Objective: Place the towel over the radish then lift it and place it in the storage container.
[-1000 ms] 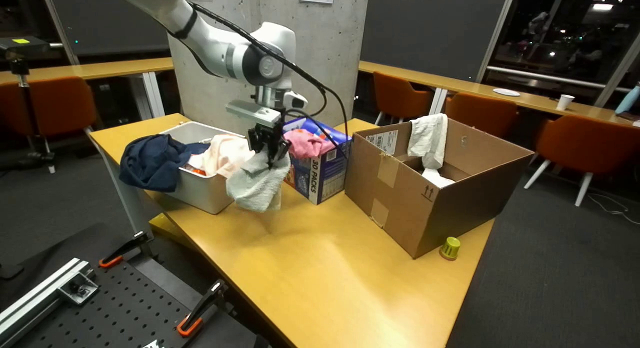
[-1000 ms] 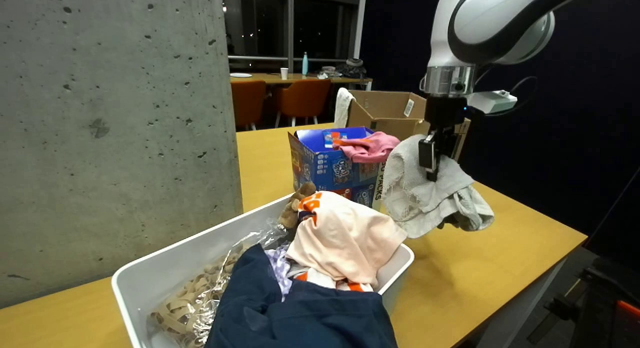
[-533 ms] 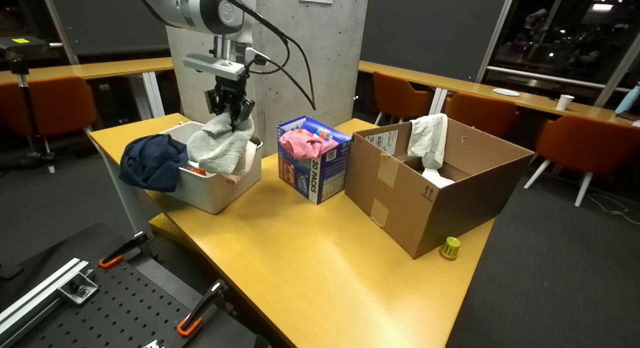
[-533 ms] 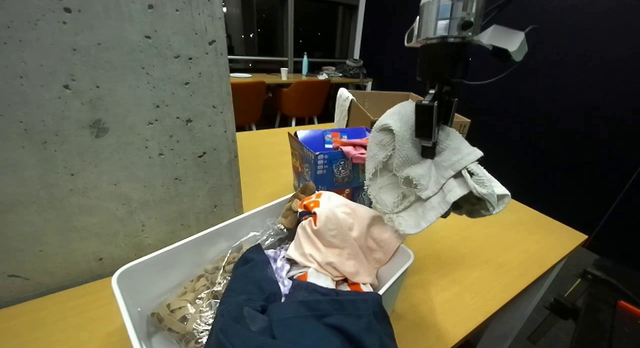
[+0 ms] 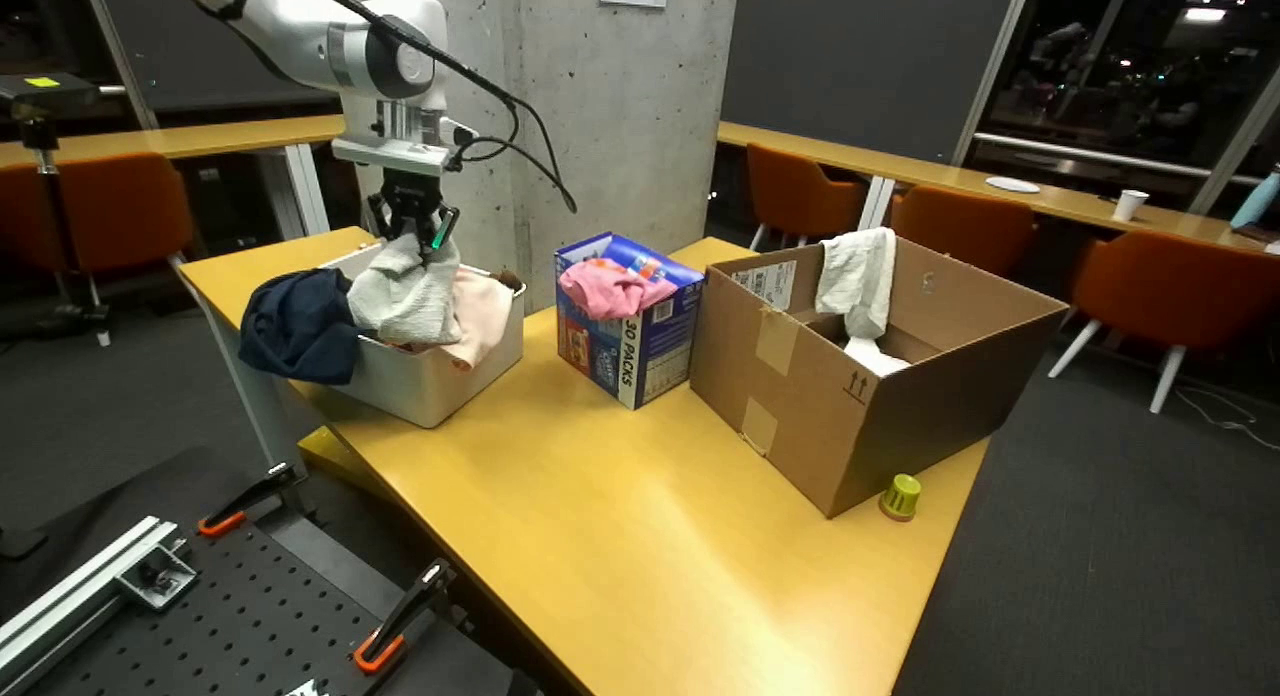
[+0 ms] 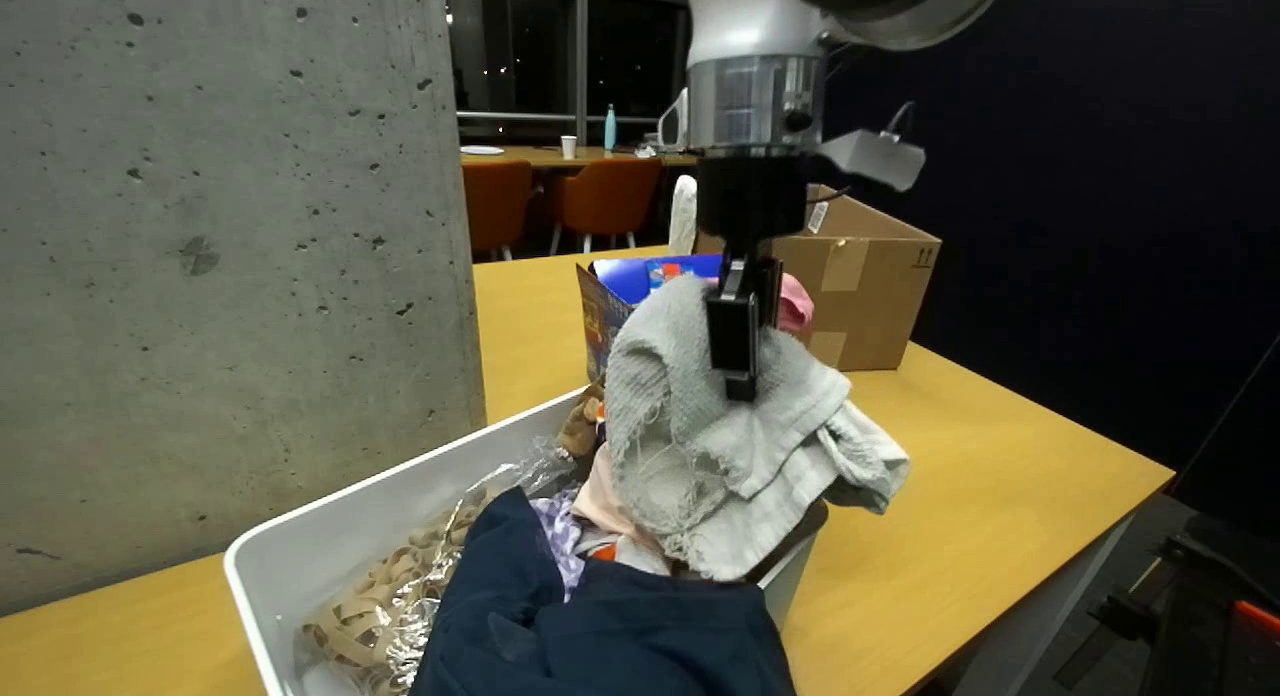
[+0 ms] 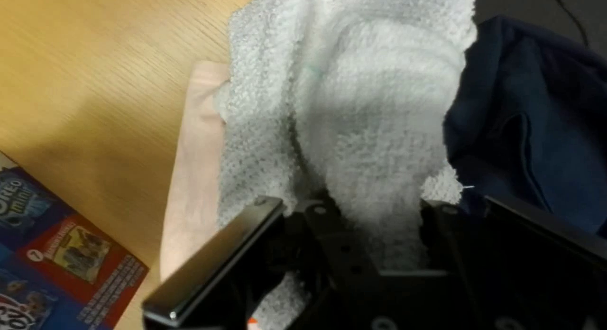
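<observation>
The light grey towel [image 5: 405, 301] hangs in bunched folds below my gripper [image 5: 412, 244] in both exterior views. My gripper [image 6: 742, 374] is shut on the towel [image 6: 720, 456], its fingertips sunk in the cloth. It stands over the end of the white storage container [image 5: 420, 401], whose rim [image 6: 400, 476] shows in the other picture too. The towel hangs over a peach shirt [image 5: 485, 311] in this container; whether it rests on it I cannot tell. In the wrist view the towel [image 7: 379, 107] covers the fingertips. The radish is hidden or out of view.
A navy cloth [image 5: 300, 326] drapes over the container's edge. A blue snack box [image 5: 640, 346] with a pink cloth [image 5: 610, 288] stands beside it. A large cardboard box [image 5: 820, 416] with a white cloth [image 5: 860, 276] stands farther along the table. A green cup-shaped item [image 5: 900, 496] stands by its corner.
My gripper has carried the towel away from the table beside the snack box to above the white container. It rose, then came down closer to the clothes there.
</observation>
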Tool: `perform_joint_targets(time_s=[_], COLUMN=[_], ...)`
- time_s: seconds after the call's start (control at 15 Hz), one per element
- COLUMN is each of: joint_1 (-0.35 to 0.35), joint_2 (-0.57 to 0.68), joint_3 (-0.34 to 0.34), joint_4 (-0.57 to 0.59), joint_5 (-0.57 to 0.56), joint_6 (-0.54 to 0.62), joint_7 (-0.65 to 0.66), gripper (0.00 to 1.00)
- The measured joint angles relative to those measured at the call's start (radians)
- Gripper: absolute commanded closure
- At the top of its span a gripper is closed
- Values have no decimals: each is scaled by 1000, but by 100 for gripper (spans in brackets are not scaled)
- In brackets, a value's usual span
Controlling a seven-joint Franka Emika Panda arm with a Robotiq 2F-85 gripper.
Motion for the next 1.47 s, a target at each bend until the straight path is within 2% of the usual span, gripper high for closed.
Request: perform_joint_targets(time_s=[0.27,0.33,0.47,0.87,1.2,1.47], joint_1=[25,26,28,44,37,-15], joint_2=[138,169,214,240,165,37], joint_3=[0,0,0,0,-8,-15], joint_4=[129,164,227,321,301,164], joint_5=[-33,-38,-44,-47,-47,-42], joint_6=[-39,-56,-89,-143,-133,-66], joint_7=[-45,-57,-73,-91,-87,-64], gripper=[94,52,44,2,0,0])
